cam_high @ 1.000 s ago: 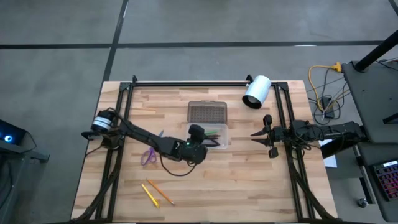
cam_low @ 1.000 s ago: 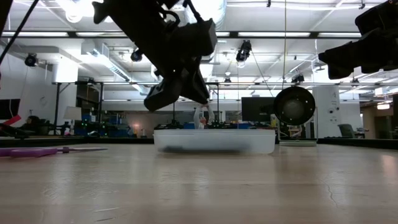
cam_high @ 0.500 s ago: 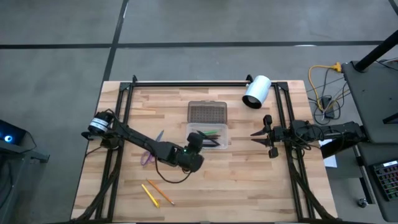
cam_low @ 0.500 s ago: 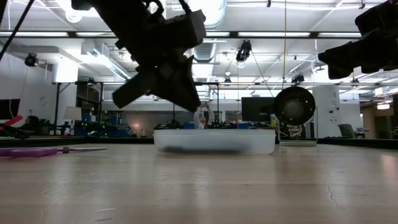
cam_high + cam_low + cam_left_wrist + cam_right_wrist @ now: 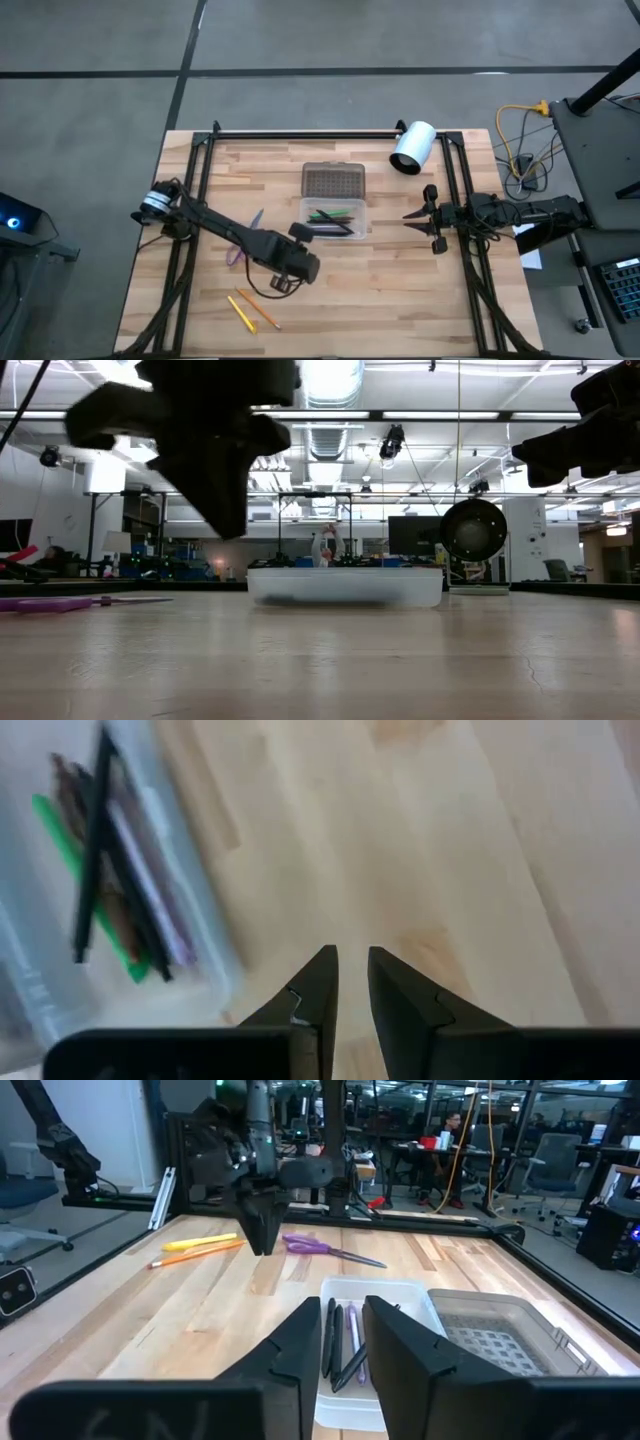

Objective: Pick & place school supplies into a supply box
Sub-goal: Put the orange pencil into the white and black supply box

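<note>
The supply box's clear tray (image 5: 336,220) lies mid-table and holds green, dark and pinkish pens (image 5: 110,910). Its dotted grey lid (image 5: 333,180) lies flat just beyond the tray. Purple scissors (image 5: 238,250) lie left of the tray, partly under my left arm. Two yellow-orange pencils (image 5: 250,312) lie near the front edge. My left gripper (image 5: 302,266) hangs slightly open and empty above bare wood, near and left of the tray; it also shows in the left wrist view (image 5: 352,982). My right gripper (image 5: 412,216) waits slightly open and empty at the table's right; it also shows in the right wrist view (image 5: 343,1330).
A white cylinder (image 5: 412,147) lies on its side at the far right of the table. Black rails run along the table's left, right and far edges. Bare wood shows between the tray and the front edge, right of the pencils.
My left gripper has moved from above the tray toward the table's near-left and now hangs over bare wood beside the tray. The pens in the tray, which the gripper hid before, now show from above.
</note>
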Controlling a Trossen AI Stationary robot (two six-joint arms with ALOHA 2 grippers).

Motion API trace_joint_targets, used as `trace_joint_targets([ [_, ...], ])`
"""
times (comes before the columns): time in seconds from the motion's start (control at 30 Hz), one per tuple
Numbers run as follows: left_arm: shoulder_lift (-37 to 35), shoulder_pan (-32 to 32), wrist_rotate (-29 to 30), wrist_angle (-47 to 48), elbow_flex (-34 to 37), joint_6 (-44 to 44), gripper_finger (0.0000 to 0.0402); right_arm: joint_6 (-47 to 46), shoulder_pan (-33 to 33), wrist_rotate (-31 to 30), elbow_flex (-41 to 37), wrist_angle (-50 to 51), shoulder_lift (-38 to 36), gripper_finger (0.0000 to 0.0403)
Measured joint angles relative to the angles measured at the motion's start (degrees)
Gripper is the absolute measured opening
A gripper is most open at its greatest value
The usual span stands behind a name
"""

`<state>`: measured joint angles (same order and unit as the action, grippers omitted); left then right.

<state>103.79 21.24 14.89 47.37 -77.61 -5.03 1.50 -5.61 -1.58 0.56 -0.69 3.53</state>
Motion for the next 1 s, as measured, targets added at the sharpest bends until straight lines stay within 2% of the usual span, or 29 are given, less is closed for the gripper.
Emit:
trace_joint_targets([
  [0.27, 0.13, 3.54, -0.04, -0.26, 1.2, 1.41, 0.0044, 0.0, 0.0, 0.0, 0.0, 0.0, 0.0, 0.0082],
  [0.63, 0.15, 8.12, -0.28, -0.68, 3.66, 4.91, 0.0044, 0.0, -0.01, 0.0, 0.0, 0.0, 0.0, 0.0068],
  [0.8, 4.59, 10.13, -0.52, 0.5, 0.57, 4.05, 0.0044, 0.0, 0.0, -0.02, 0.0, 0.0, 0.0, 0.0073],
  [1.0, 8.7, 12.57, -2.59, 1.28, -6.5, 2.57, 0.0044, 0.0, 0.0, 0.0, 0.0, 0.0, -0.04, 0.0081],
])
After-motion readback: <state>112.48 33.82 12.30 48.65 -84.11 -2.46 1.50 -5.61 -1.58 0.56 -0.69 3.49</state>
